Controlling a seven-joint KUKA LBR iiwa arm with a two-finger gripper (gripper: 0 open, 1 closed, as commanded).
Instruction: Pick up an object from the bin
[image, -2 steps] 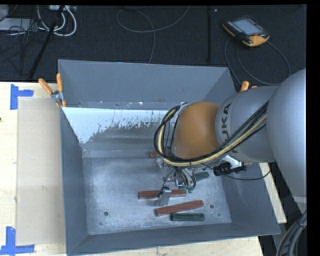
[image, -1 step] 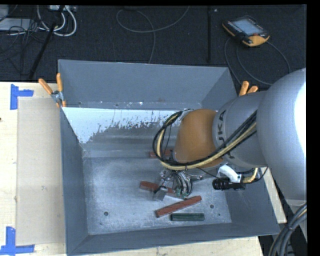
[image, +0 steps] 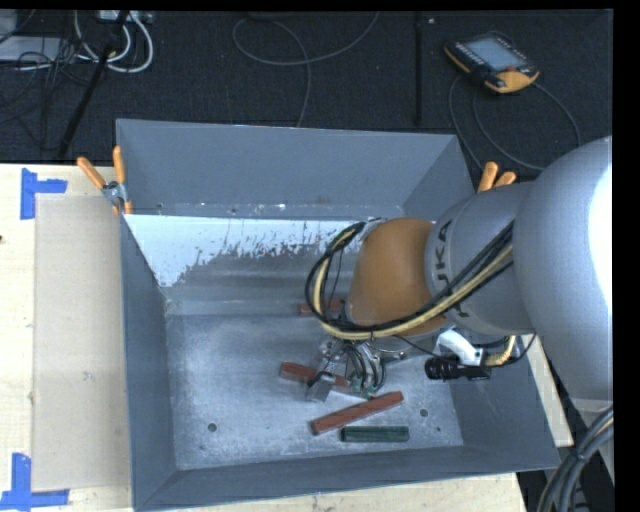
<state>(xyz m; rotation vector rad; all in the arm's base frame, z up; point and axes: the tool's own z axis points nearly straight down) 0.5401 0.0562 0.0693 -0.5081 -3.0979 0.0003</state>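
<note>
Largest and closest was the arm's silver casing, cut off at the right edge of the view, with a brown cover on the wrist and looped cables hanging about it.

Beneath that cover the gripper was down at the floor of the bin, right of the floor's middle. It was dark and tangled among wires, and whether it was clenched or released could not be told.

It sat at the right end of a short reddish-brown bar, which lay flat on the floor and pointed left. That end was hidden under the gripper, so neither contact nor a grasp could be made out. Just below and left of the gripper a small grey piece showed — part of the gripper or a loose thing, I could not tell which.

Toward the front wall lay a longer reddish-brown bar, slanted, its right end nearer the gripper. Just beside it, closer still to the front wall, a dark green bar lay level; whether the two touched was unclear.

At the foot of the rear wall a brown scrap poked out from behind the cables — most of it hidden.
</note>
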